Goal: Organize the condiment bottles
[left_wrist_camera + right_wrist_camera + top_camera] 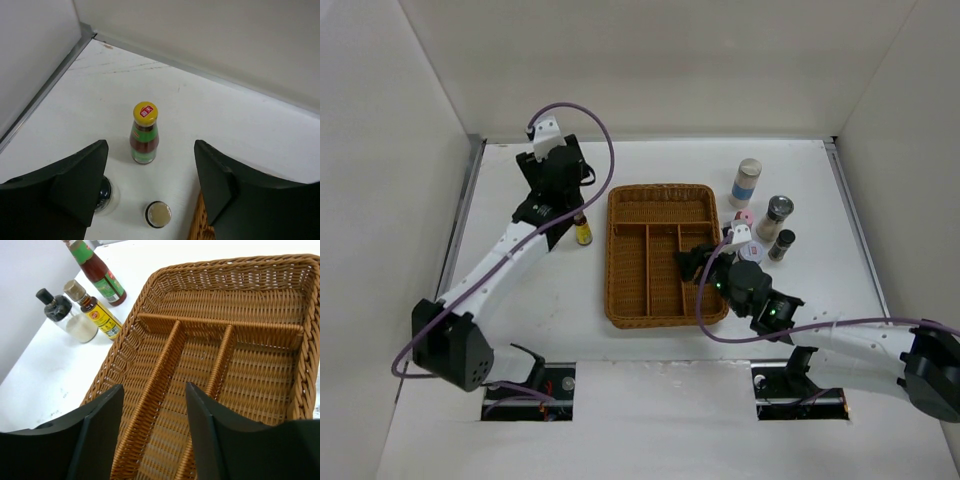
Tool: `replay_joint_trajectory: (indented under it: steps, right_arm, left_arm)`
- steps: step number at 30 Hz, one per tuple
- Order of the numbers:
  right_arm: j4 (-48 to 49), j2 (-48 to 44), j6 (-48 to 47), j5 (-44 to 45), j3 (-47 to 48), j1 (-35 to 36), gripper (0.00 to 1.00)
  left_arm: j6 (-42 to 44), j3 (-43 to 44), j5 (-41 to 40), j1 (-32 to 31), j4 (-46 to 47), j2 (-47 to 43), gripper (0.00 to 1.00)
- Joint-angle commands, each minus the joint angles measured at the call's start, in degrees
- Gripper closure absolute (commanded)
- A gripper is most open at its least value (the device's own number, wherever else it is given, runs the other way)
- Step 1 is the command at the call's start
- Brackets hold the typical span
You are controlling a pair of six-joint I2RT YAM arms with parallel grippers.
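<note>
Left gripper [150, 145]: jaws wide apart, holding nothing. Green-labelled bottle [144, 135] stands upright just ahead, in line with the gap, untouched. Yellow-labelled bottle [97, 315] and black-topped shaker [70, 317] stand near it, left of the tray [240, 270].

Right gripper [154, 386]: spread, empty, over the tray's right side. Blue-banded jar [746, 182], silver-topped shaker [775, 217], pink-lidded jar [743, 217] and dark-capped shaker [782, 244] stand grouped right of the tray.

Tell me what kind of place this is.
Probably a robot lab test booth, not a kitchen: a white table boxed in by plain white walls, two arms bolted at its near edge, and only staged props, a wicker tray and condiment bottles.
</note>
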Motion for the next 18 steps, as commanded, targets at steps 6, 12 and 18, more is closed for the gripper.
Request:
replay_joint_trajectory:
  steps: [6,12,18]
  right_arm:
    - [5.4,1.1,0.5,-0.2,-0.1,-0.1,0.35]
    - [6.0,2.2,0.1,-1.3,0.0,-0.1,0.34]
    - [6.4,2.7,-0.1,-1.5,-0.2,-0.8,0.34]
  left_arm:
    - [-1.5,6.3,6.9,8.7,-1.4,10.3,0.31]
    - [-1.8,9.6,11.9,12.2,-0.6,16.7,0.36]
    - [-1.5,11.0,15.0,13.8,1.0,20.5,0.38]
